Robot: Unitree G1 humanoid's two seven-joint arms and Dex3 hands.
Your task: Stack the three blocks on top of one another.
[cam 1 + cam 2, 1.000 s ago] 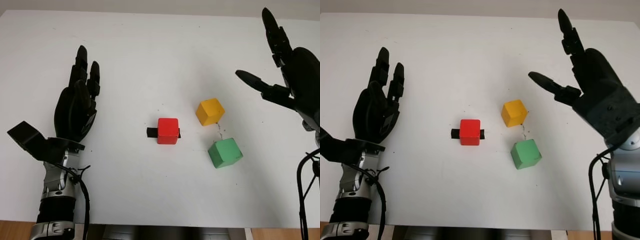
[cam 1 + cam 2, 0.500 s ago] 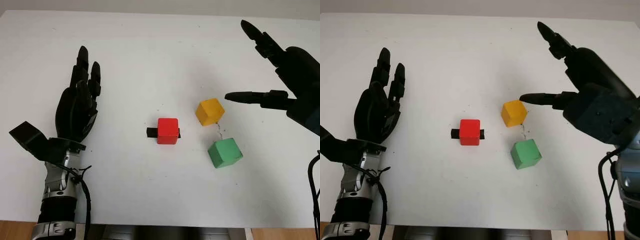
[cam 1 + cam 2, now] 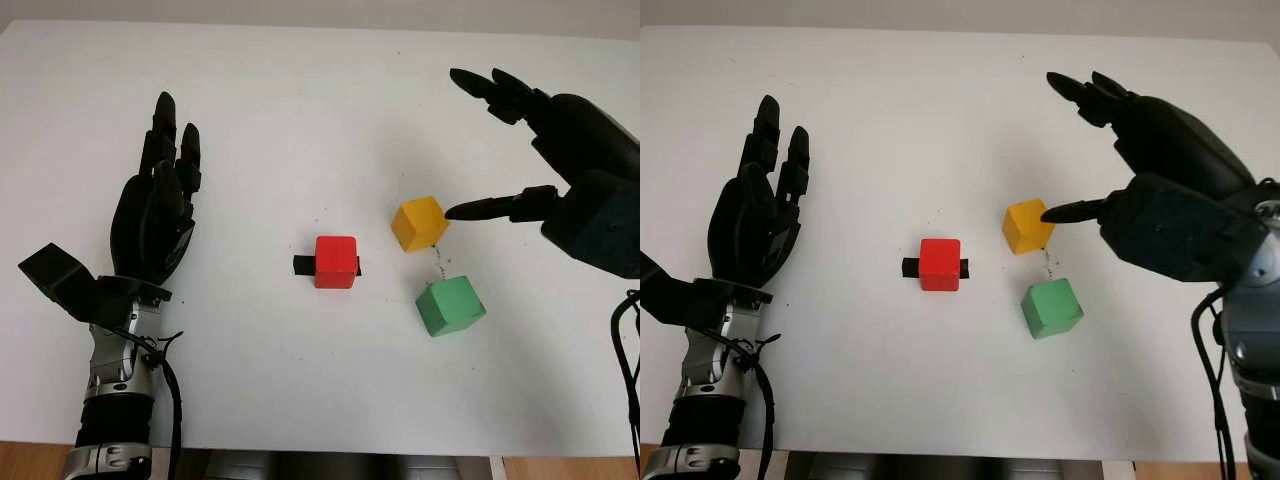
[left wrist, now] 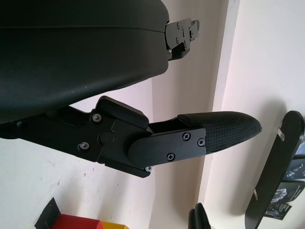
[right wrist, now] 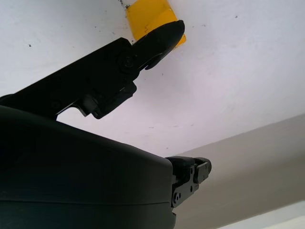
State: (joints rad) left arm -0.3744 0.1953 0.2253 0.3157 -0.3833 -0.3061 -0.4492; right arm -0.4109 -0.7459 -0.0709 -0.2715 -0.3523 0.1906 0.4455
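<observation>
Three blocks lie apart on the white table point(image 3: 300, 120). The red block point(image 3: 336, 262) sits in the middle on a black tape mark point(image 3: 302, 264). The yellow block point(image 3: 419, 222) is to its right, and the green block point(image 3: 450, 305) lies nearer than the yellow one. My right hand point(image 3: 455, 145) hovers open just right of the yellow block. Its thumb tip point(image 3: 452, 212) points at that block's right edge; I cannot tell whether it touches. In the right wrist view the thumb point(image 5: 162, 36) overlaps the yellow block point(image 5: 145, 16). My left hand point(image 3: 160, 190) is open at the table's left side.
The table's front edge point(image 3: 320, 445) runs below the blocks, with wooden floor beyond. Black cables point(image 3: 625, 330) hang by my right forearm. A broad bare stretch of table separates my left hand from the red block.
My right hand has swung left and down toward the yellow block, bringing its thumb tip to the block's right edge. The left hand and all three blocks have stayed put.
</observation>
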